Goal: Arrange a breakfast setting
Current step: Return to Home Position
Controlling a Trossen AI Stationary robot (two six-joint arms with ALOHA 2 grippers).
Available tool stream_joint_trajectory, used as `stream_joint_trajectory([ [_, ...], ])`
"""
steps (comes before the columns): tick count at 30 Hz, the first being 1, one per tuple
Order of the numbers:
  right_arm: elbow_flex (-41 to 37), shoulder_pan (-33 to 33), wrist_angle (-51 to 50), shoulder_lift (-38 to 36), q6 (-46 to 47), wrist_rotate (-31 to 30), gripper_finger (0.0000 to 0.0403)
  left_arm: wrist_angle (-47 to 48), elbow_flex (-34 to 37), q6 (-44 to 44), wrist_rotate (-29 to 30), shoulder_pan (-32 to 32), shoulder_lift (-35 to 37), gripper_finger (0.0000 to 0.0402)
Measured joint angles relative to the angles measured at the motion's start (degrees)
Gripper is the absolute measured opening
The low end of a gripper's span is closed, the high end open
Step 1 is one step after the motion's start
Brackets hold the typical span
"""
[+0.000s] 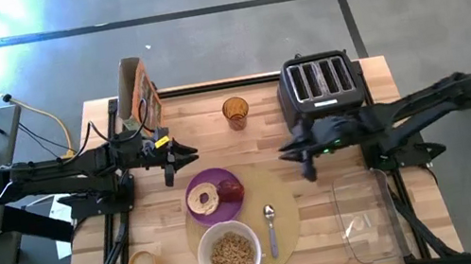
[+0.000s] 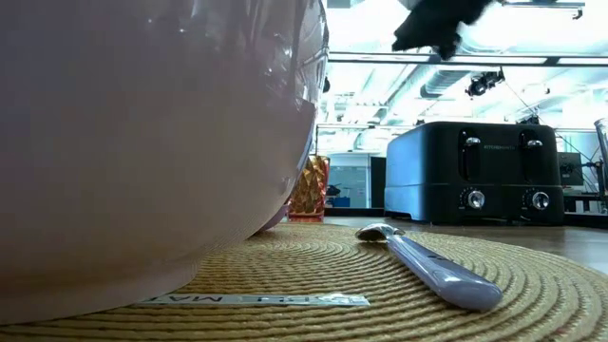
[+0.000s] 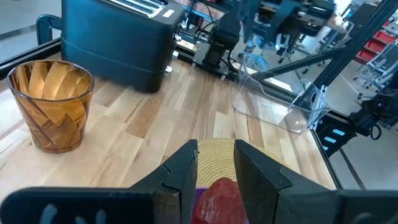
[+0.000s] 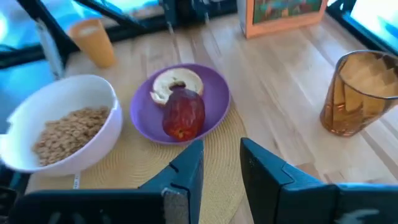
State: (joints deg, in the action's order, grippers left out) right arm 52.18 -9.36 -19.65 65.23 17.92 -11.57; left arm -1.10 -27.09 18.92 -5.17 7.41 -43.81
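Closest to the low camera, the white bowl (image 2: 142,142) fills the left of the frame and is seen resting on the large round tan mat (image 2: 313,275). To its right on the mat, the small spoon (image 2: 427,266) is laid with its bowl end pointing away towards the black toaster (image 2: 484,171).

In the high view, brown cereal (image 1: 230,256) is held in the bowl at the lower centre. The small purple plate (image 1: 221,215) is set just above it, overlapping the mat's upper left edge. On the plate the bagel (image 1: 202,198) is placed at the left and the red apple (image 1: 231,190) at the right, the two touching.

The left gripper (image 1: 192,156) is held above the table just upper left of the plate. Its jaws are parted by a narrow gap and nothing is gripped. The right gripper (image 1: 285,155) is held right of the plate, below the toaster, its jaws likewise slightly apart and empty. An amber glass (image 1: 235,111) is stood at the upper centre.
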Motion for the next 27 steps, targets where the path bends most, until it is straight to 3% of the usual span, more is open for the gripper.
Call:
stream_joint_trajectory([
  [6,-18.45,-0.03,14.63,-17.31,-1.92,5.79,0.0085,0.00,0.00,-0.01,0.00,0.00,0.00,0.0095],
  [16,-40.25,0.00,26.02,-41.36,-4.48,4.08,0.0085,0.00,0.00,-0.02,0.00,0.01,0.00,0.0095],
  [23,-47.83,-0.03,28.31,-55.76,-8.18,6.17,0.0085,-0.01,0.00,0.00,0.00,0.01,0.01,0.0095],
  [27,-48.26,-0.03,23.84,-62.90,-9.95,8.42,0.0085,-0.02,0.00,-0.01,0.00,0.01,0.00,0.0095],
])
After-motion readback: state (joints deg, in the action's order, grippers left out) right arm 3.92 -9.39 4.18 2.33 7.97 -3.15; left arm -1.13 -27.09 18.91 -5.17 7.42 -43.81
